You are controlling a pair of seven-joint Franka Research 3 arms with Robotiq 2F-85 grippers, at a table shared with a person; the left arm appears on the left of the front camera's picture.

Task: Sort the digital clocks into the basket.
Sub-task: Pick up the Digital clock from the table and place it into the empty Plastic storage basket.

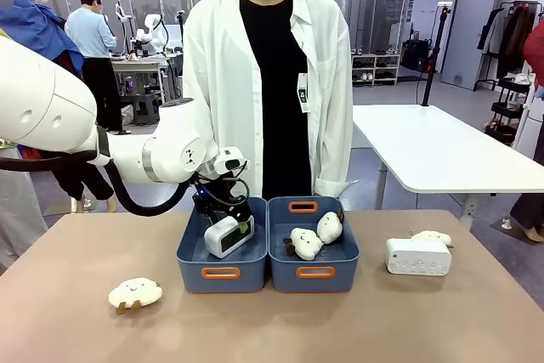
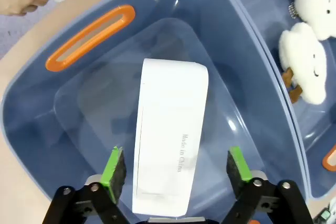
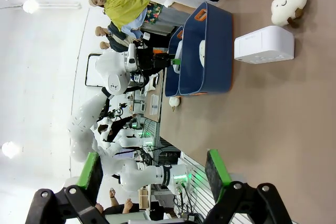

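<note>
One white digital clock lies inside the left blue basket. My left gripper hangs just over it, open, its green pads standing off either side of the clock with a gap at each. A second white digital clock sits on the table to the right of the baskets. My right gripper is open with nothing between its fingers, well away from that clock.
The right blue basket holds two cloud plush toys. Another plush lies front left, and one sits behind the right clock. A person stands at the far edge.
</note>
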